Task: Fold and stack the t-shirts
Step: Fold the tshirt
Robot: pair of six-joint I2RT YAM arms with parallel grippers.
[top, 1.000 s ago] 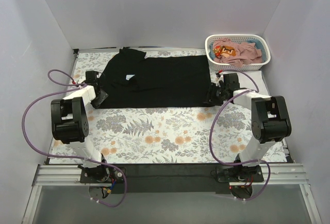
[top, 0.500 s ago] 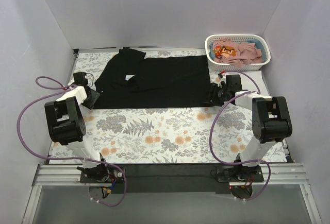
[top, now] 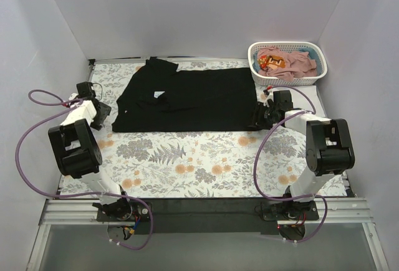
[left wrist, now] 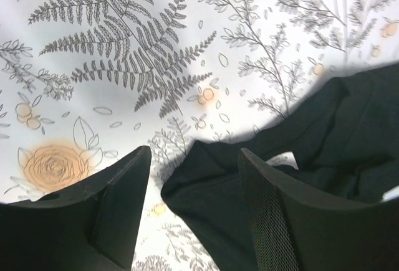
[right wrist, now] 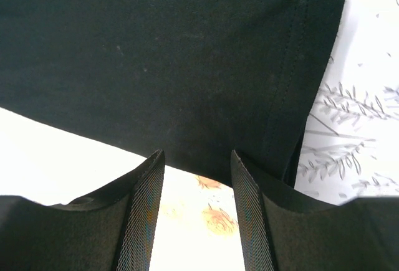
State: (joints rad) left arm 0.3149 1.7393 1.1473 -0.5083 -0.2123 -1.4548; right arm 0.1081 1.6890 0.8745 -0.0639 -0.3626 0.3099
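A large black t-shirt (top: pixel 193 96) lies folded into a wide band across the back of the floral cloth, its small white neck label (top: pixel 159 93) showing. My left gripper (top: pixel 105 112) sits just off the shirt's left lower corner. In the left wrist view it (left wrist: pixel 194 152) is open, with that black corner (left wrist: pixel 218 190) lying loose on the cloth between the fingers. My right gripper (top: pixel 257 118) is at the shirt's right lower corner. It (right wrist: pixel 197 154) is also open, and the hem (right wrist: pixel 174 53) lies just ahead of its fingertips. Dusty-pink t-shirts (top: pixel 293 62) are heaped in the basket.
The white slotted basket (top: pixel 283 79) stands at the back right corner, close behind my right arm. The floral-print cloth (top: pixel 187 159) covers the table. White walls close in the left, back and right sides. Purple cables loop beside both arms.
My left gripper has drawn back to the left, off the shirt's left edge, and its jaws have widened, leaving the corner lying on the cloth. The right arm has barely moved.
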